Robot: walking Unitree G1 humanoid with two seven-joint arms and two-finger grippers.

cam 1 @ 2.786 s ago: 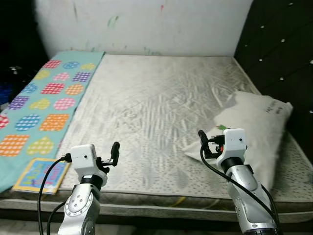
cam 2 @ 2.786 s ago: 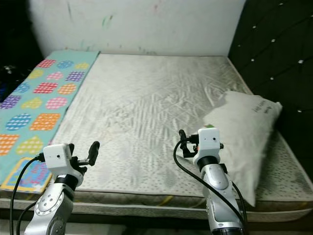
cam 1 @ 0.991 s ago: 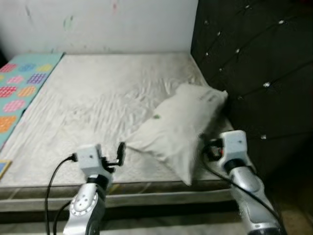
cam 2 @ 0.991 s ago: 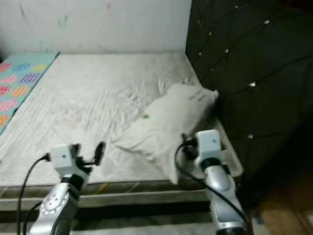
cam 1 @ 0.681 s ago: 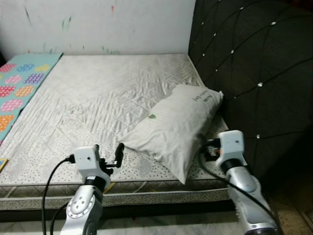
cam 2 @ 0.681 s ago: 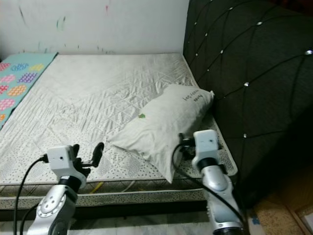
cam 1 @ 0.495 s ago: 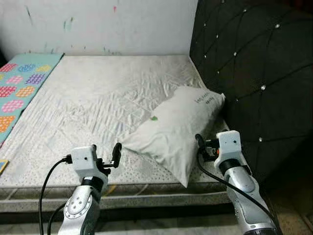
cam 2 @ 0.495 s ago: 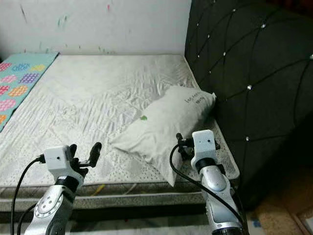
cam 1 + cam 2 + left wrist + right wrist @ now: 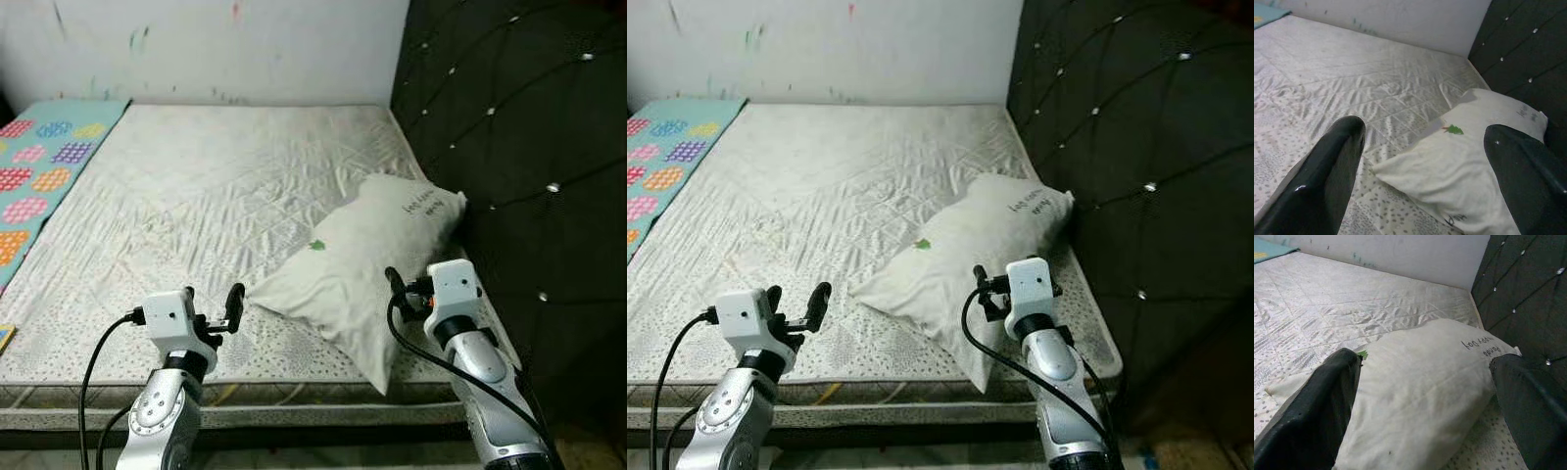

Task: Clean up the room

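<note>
One off-white pillow (image 9: 375, 257), marked with a small green leaf and dark lettering, lies aslant on the bed (image 9: 216, 206) beside the headboard (image 9: 519, 147); left gripper (image 9: 227, 311) and right gripper (image 9: 394, 291) hover spread wide, empty.

Even indoor light, sharp frames

Head cameras looked down across the pale quilted mattress (image 9: 245, 196); both wrist cameras sat low, sharing the cream pillow (image 9: 1420, 382) in the lower part of their views.
</note>
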